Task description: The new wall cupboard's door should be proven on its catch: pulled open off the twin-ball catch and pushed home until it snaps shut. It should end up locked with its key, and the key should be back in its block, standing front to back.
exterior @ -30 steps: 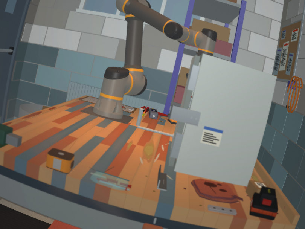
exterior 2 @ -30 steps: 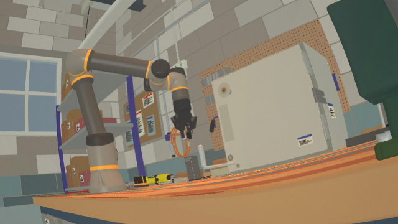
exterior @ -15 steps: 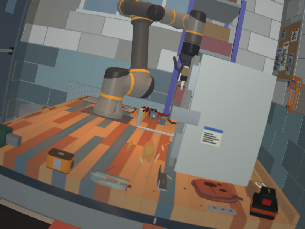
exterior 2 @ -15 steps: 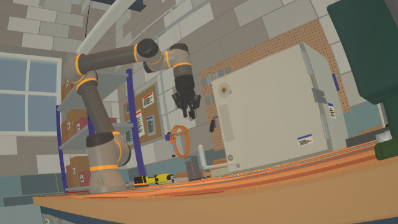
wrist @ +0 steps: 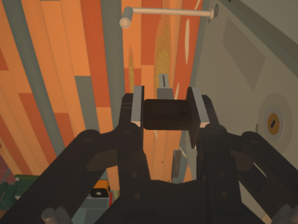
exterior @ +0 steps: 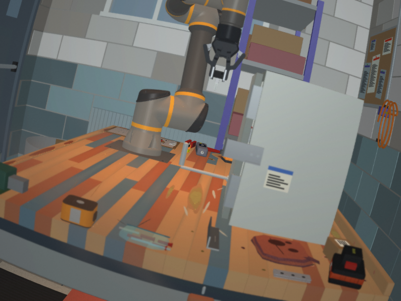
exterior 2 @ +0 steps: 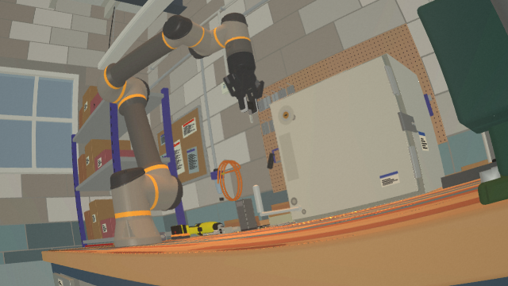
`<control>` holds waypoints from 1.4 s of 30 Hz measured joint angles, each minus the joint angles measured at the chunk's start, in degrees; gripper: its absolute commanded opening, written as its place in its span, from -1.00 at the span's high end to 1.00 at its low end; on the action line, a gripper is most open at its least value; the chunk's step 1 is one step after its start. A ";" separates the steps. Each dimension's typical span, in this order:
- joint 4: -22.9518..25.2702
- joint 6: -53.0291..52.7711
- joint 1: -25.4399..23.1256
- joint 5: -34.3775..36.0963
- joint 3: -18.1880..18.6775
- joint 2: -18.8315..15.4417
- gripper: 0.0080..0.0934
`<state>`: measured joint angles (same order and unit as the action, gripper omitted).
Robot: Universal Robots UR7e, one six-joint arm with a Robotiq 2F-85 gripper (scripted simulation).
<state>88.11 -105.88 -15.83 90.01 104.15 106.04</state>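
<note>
The key, with a dark flat head and a pale blade pointing down, is held in my closed gripper, high above the bench and just off the cupboard's front. The grey wall cupboard stands on the bench with its door shut. Its brass keyhole sits near the door's upper corner, to my right. The key block, a small grey slotted block, stands on the bench far below. A white bar handle juts from the door's lower part.
A blue shelf rack with boxes stands behind the cupboard. On the bench lie an orange tape measure, a grey angle piece, a battery pack, a reddish-brown rag and a green vise.
</note>
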 measured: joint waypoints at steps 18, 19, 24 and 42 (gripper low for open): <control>-2.18 5.07 4.92 -0.07 -4.93 -2.85 1.00; -2.27 5.21 4.97 -0.16 -4.92 -2.86 1.00; -3.74 7.49 5.89 -1.52 -4.62 -3.07 1.00; -27.35 43.83 20.33 -23.45 0.77 -6.53 1.00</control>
<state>60.76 -62.06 4.50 66.56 104.92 99.51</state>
